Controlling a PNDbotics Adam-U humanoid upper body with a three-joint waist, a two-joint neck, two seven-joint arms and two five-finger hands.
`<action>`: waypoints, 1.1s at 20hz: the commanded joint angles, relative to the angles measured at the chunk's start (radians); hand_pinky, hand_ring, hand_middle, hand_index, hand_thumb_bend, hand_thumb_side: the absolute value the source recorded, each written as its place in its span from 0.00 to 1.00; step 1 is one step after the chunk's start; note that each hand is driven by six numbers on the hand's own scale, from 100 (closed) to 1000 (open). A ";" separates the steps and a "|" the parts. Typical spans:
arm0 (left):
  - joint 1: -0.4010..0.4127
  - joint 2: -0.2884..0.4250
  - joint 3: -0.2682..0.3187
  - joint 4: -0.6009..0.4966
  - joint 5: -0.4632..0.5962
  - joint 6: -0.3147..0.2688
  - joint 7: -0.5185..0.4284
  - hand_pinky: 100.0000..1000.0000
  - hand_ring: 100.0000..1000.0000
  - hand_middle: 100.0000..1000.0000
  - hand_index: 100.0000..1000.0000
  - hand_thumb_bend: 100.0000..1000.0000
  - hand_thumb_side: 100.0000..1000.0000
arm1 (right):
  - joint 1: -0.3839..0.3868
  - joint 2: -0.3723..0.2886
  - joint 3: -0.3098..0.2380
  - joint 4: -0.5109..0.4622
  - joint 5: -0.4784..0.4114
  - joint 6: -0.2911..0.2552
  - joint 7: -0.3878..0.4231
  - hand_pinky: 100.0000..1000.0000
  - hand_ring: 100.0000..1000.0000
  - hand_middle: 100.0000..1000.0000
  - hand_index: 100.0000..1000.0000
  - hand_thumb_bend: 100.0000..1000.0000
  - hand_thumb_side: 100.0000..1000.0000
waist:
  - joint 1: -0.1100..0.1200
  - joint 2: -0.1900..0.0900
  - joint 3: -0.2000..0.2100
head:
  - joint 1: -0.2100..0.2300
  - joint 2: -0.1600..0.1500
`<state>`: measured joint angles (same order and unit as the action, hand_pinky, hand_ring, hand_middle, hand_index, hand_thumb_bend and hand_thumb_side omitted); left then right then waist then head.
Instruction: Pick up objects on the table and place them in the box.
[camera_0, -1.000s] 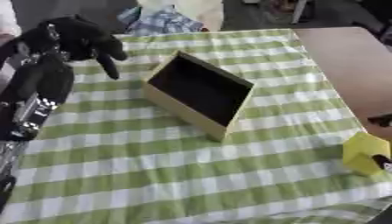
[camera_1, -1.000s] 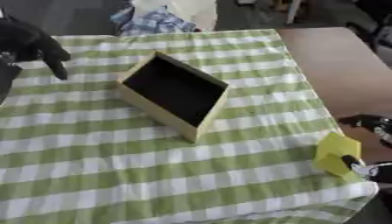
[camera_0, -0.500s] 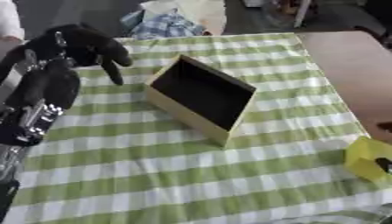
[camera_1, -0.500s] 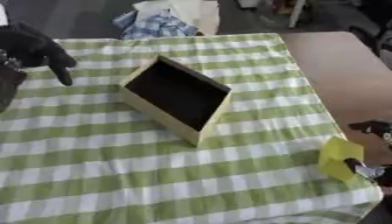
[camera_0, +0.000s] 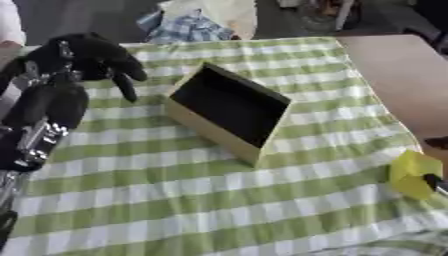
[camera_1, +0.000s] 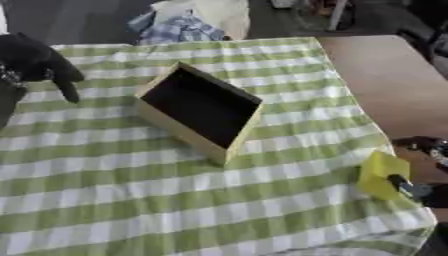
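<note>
Your left robot hand hangs over the far left of the bench, fingers relaxed and drooping, holding nothing. Right of it, near the middle of the green checked cloth, the box sits tilted with its dark inside empty. Open cloth stretches between the box and the near edge. At the right edge, the yellow object stands beside your right robot hand; you cannot tell whether those fingers grip it.
</note>
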<state>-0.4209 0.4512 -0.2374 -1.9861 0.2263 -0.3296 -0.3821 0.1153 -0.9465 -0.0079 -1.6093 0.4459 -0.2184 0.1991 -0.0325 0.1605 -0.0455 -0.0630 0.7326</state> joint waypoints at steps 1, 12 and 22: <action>-0.003 0.005 0.011 -0.014 -0.008 0.005 -0.002 0.47 0.66 0.64 0.81 0.00 0.62 | 0.008 -0.030 -0.045 -0.026 -0.012 -0.005 -0.011 0.96 0.87 0.85 1.00 0.11 0.56 | -0.003 -0.012 -0.006 | 0.006 0.002; 0.005 -0.002 0.013 -0.014 -0.014 0.014 -0.013 0.47 0.66 0.64 0.81 0.00 0.62 | 0.039 -0.037 -0.101 -0.087 -0.003 -0.004 -0.027 0.97 0.87 0.85 0.99 0.09 0.53 | -0.008 -0.024 -0.016 | 0.005 -0.004; 0.006 -0.006 0.013 -0.014 -0.017 0.020 -0.020 0.47 0.66 0.64 0.81 0.00 0.63 | 0.040 -0.046 -0.091 -0.127 0.031 -0.049 -0.001 0.99 0.89 0.87 1.00 0.17 0.58 | -0.007 -0.024 -0.014 | -0.004 0.004</action>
<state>-0.4056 0.4404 -0.2368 -1.9861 0.2095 -0.3114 -0.3996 0.1589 -0.9472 -0.0898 -1.7158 0.4646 -0.2588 0.1959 -0.0382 0.1476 -0.0605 -0.0644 0.7362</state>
